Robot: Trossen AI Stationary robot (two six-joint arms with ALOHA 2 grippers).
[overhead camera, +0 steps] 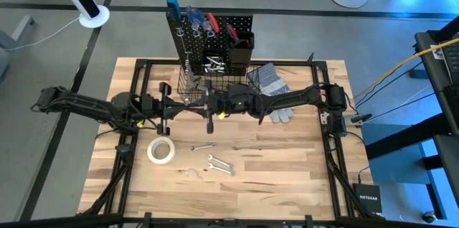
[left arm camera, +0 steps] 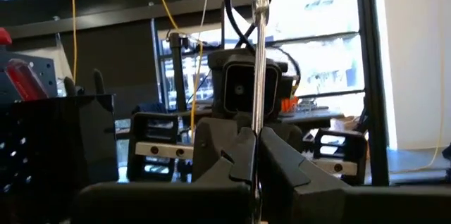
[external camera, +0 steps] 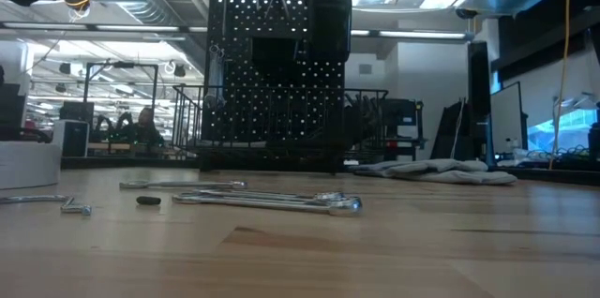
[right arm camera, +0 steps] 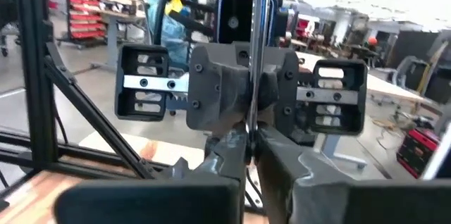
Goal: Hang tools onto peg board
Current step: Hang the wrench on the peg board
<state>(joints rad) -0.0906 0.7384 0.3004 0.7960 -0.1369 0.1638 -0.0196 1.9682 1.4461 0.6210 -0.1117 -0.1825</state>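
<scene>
On the near part of the pale, wood-grained tabletop point(overhead camera: 287, 163) lie a white tape roll point(overhead camera: 161, 150), flat like a ring, a small bent hook-shaped piece point(overhead camera: 191, 173), and slim silver wrenches point(overhead camera: 221, 164) with a bright metal sheen, one shorter wrench point(overhead camera: 203, 147) just beyond them. In the low view the wrenches point(external camera: 272, 201) stretch long and flat across the boards.

Above the middle of the tabletop the two dark arms meet nose to nose. The left gripper point(overhead camera: 208, 107) has its fingers together on a thin silver wrench shaft point(left arm camera: 258, 90) that stands upright between them. The right gripper point(overhead camera: 217, 106) faces it, and its fingers point(right arm camera: 232, 164) look closed on the same shaft point(right arm camera: 258, 48), though at the very tips this is hard to make out.

Just past the grippers sits a black wire basket point(overhead camera: 188, 88), partly hidden by them, with grey work gloves point(overhead camera: 269, 82) lying limp to its right. Behind stands the peg board point(overhead camera: 237, 27), an upright black perforated panel carrying blue- and red-handled screwdrivers point(overhead camera: 202, 21), a box bin point(overhead camera: 241, 52) and hung silver tools point(overhead camera: 214, 64).
</scene>
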